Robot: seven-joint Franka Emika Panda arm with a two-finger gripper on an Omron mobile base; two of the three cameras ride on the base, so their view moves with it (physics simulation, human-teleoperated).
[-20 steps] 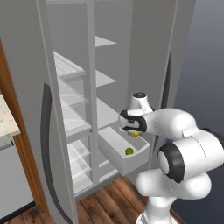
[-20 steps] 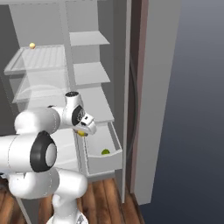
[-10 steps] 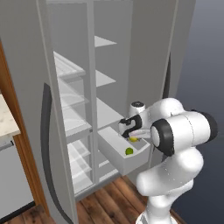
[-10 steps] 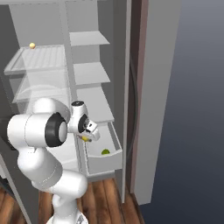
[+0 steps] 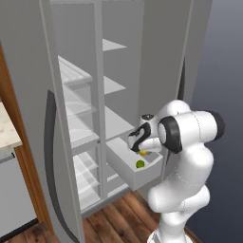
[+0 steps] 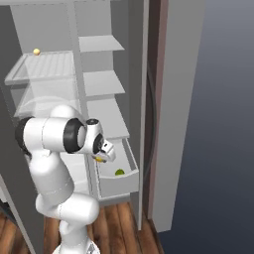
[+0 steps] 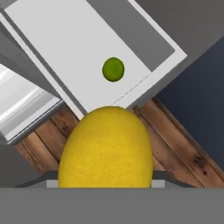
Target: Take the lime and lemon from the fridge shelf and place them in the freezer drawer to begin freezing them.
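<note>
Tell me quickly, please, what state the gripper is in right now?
Gripper: closed on the small round yellow lemon, above the open light grey freezer drawer.

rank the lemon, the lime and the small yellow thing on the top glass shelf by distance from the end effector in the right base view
1. lemon, held in the end effector.
2. lime, in the freezer drawer just below.
3. small yellow thing, far up on the top glass shelf.

A kitchen: open fridge (image 5: 85,95), marble counter (image 5: 7,133), wood floor (image 5: 114,223).
</note>
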